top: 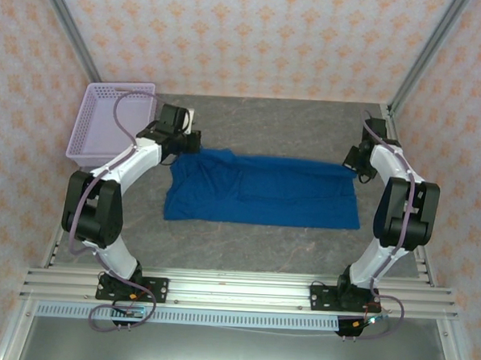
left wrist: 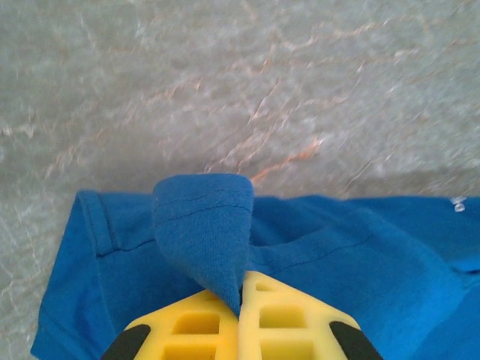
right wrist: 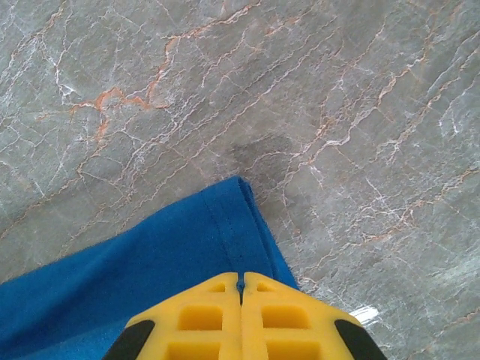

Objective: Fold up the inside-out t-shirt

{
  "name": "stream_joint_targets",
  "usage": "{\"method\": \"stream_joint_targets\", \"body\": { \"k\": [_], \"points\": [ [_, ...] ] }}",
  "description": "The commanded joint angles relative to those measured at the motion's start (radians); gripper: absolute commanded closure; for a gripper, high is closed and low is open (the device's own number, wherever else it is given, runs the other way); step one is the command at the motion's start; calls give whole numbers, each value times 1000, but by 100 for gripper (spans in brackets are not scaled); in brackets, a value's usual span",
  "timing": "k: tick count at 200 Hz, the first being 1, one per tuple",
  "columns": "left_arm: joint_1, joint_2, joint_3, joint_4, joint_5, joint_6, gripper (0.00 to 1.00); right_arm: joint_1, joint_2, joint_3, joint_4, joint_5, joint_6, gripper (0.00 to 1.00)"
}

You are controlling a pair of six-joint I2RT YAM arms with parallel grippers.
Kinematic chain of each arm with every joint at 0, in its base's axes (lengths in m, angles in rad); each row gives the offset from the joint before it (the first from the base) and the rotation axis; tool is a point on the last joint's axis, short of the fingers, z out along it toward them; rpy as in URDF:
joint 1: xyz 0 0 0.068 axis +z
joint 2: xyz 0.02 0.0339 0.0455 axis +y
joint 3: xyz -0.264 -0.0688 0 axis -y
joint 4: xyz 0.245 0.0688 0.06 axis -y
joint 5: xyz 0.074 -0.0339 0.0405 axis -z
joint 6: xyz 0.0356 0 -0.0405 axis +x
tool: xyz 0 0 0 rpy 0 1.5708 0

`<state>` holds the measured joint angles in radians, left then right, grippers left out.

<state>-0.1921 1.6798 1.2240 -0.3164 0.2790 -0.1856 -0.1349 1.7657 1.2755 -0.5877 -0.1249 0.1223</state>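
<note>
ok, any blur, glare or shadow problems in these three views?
Top external: even light, no glare, t-shirt clearly readable. Left wrist: table soft and washed out; cloth pinched in the left gripper is sharper. Right wrist: marble veins crisp, faint shadow just beyond the corner the right gripper holds.

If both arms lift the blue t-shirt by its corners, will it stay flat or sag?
Probably floppy: the t-shirt bunches into a flap at the left gripper. It would likely sag between grips. Seems light; the right gripper pinches a thin hem.
</note>
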Motion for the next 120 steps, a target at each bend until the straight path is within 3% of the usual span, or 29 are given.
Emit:
{"method": "stream_joint_targets", "body": {
  "k": [1, 87, 120],
  "points": [
    [-11, -44, -38, 48, -36, -13, 100, -7, -22, -6, 10, 57, 3, 100],
    [-39, -43, -178, 60, -57, -34, 100, -8, -61, -140, 49, 95, 48, 95],
    [-41, -35, -221, 62, -78, -24, 100, 10, -221, -280, 165, 132, 67, 70]
  ]
}}
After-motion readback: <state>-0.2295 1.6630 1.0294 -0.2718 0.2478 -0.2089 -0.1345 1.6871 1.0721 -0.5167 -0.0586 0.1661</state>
